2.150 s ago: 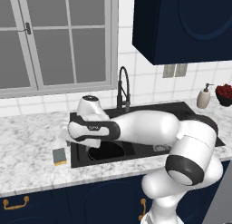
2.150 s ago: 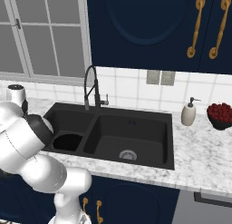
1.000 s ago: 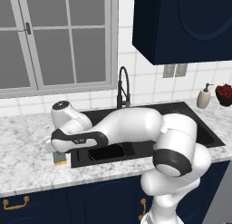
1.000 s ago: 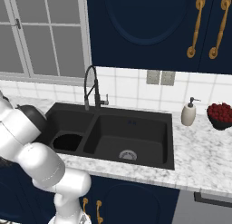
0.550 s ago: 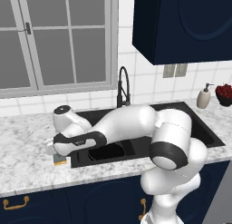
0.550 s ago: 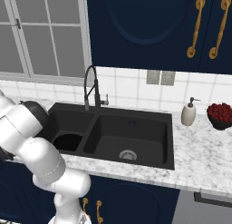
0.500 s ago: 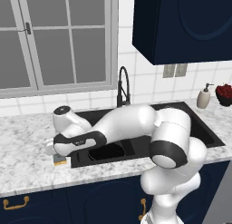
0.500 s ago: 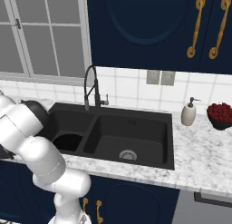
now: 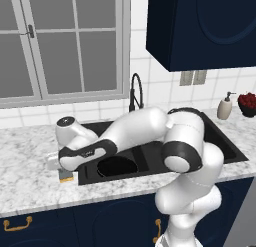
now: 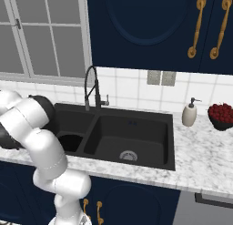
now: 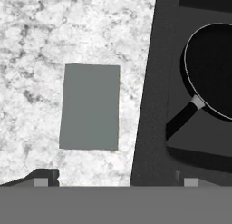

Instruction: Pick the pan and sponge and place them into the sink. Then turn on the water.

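My claw (image 11: 113, 182) hangs spread; off-centre over the sponge (image 11: 90, 107), one finger may strike the sink (image 11: 147, 105) rim.

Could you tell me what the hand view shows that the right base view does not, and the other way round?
Hand view alone: the sponge lying flat on the marble counter beside the sink, the pan's handle, and the open gripper above the sponge.
Right base view alone: the faucet, the right basin with its drain, the soap dispenser and a bowl of red fruit.
Both: the black sink and the pan in its left basin.
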You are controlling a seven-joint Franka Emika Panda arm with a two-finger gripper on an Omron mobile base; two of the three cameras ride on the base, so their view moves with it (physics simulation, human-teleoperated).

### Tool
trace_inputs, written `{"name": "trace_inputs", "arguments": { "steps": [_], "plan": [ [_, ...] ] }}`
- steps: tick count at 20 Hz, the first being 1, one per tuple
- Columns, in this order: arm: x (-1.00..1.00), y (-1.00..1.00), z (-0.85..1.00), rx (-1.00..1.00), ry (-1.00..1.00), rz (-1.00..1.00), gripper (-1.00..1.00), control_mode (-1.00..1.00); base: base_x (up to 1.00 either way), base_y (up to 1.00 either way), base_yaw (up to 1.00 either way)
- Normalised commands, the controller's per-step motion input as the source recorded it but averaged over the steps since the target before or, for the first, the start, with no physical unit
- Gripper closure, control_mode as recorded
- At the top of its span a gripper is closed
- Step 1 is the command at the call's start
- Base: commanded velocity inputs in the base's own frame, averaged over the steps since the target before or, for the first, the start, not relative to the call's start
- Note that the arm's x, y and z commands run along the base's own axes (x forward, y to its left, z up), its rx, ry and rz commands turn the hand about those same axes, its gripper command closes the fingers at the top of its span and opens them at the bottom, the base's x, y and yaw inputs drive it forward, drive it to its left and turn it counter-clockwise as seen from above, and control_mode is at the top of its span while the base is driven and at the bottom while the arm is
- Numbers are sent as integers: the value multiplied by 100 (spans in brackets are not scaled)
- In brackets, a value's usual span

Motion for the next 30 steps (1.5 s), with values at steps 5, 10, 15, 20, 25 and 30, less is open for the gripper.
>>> {"name": "trace_inputs", "arguments": {
  "steps": [5,10,15,20,25,30],
  "plan": [
    [21,18,-8,0,0,0,-100,-100,0,0,0],
    [15,16,-17,0,0,0,-100,-100,0,0,0],
    [8,19,-27,0,0,-1,-100,-100,0,0,0],
    [10,12,-35,0,0,-2,-100,-100,0,0,0],
    [0,0,-36,0,0,0,-100,-100,0,0,0],
    [0,1,-56,0,0,0,100,-100,0,0,0]
  ]
}}
